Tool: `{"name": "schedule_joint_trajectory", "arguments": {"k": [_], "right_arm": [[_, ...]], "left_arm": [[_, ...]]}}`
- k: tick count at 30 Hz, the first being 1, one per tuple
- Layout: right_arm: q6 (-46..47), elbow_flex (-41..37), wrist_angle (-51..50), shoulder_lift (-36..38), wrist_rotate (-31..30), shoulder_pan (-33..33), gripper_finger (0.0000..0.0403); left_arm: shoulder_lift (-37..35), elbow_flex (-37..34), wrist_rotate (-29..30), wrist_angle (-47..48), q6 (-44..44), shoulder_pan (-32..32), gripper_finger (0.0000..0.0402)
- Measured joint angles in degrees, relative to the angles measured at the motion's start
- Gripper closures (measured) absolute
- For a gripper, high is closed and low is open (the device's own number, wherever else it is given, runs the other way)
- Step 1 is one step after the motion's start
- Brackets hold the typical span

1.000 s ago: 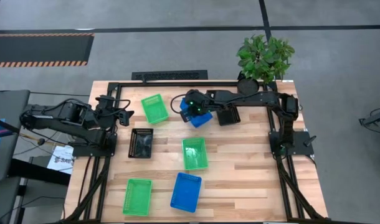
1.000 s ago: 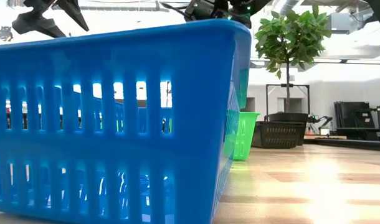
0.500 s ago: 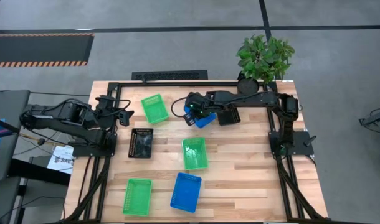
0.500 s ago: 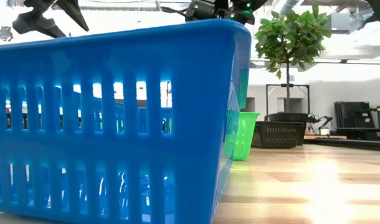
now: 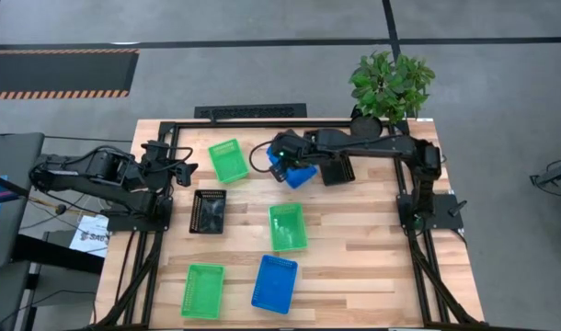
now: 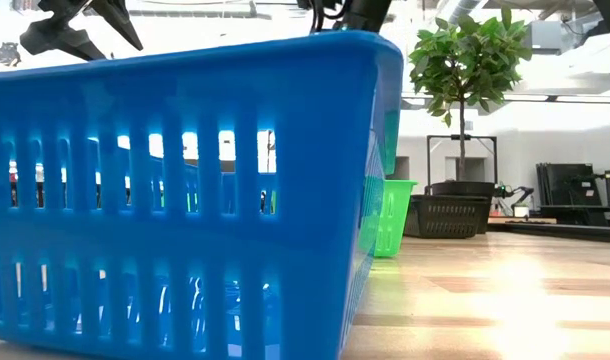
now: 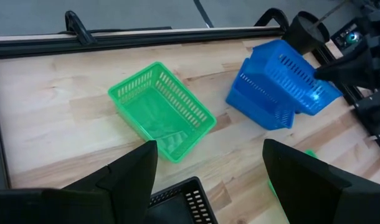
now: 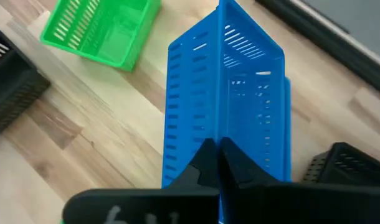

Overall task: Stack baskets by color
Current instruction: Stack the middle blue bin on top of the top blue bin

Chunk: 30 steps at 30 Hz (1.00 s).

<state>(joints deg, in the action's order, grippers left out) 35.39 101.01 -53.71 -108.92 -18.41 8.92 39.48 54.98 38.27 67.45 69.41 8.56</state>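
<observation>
Your right gripper (image 8: pixel 218 163) has just closed its fingers on the rim of a blue basket (image 8: pixel 230 93), tipping it up over the second blue basket (image 7: pixel 258 106) at the table's twelve o'clock. With that grip made, you can seat it to form the blue stack. Your left gripper (image 7: pixel 205 168) waits open at nine o'clock, near a green basket (image 7: pixel 160 111).

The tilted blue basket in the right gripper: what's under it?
Under the tilted blue basket, which the right gripper pinches by its rim, sits a second blue basket on the table. Whether they touch is hidden.
</observation>
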Motion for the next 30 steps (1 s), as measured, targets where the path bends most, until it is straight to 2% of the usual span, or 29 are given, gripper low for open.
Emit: {"name": "schedule_joint_trajectory", "arguments": {"k": [4,12,18,30], "right_arm": [[-1.1,0.7,-4.7,0.0,-3.2,-0.8,0.0402],[-6.0,0.7,-5.9,-0.1,-9.8,-2.9,0.0402],[-5.9,0.7,-6.1,-0.4,-10.0,-3.1,0.0402],[-5.6,0.6,-10.7,-8.3,-10.1,-3.8,0.0403]], "left_arm": [[0.0,0.0,0.1,0.0,0.0,0.0,0.0123],[0.0,0.0,1.0,0.0,0.0,0.0,0.0123],[0.0,0.0,1.0,0.0,0.0,0.0,0.0123],[0.0,0.0,1.0,0.0,-0.1,0.0,0.0123]]}}
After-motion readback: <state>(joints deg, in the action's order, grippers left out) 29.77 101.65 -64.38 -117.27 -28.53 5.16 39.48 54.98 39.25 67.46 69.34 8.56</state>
